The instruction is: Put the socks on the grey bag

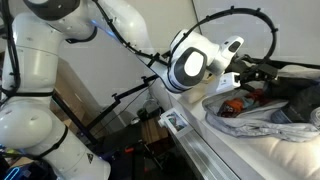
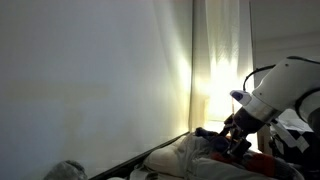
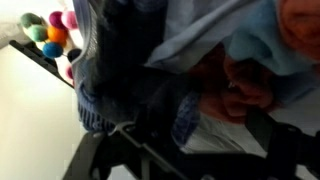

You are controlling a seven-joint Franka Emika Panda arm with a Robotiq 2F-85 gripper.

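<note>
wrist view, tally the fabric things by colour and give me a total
orange-red sock: 1
dark blue-grey sock: 1
grey bag: 1
light blue cloth: 1
total: 4

Glossy white robot arm of rounded segments (image 1: 40,60) is showing dark grey joint rings (image 1: 174,70), with a thin black cable (image 1: 240,14) looping over its wrist.

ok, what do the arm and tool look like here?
Arm: glossy white rounded links, dark bands at the joints. A black cable loops over the wrist. Tool: black and blocky. No markings legible.
</note>
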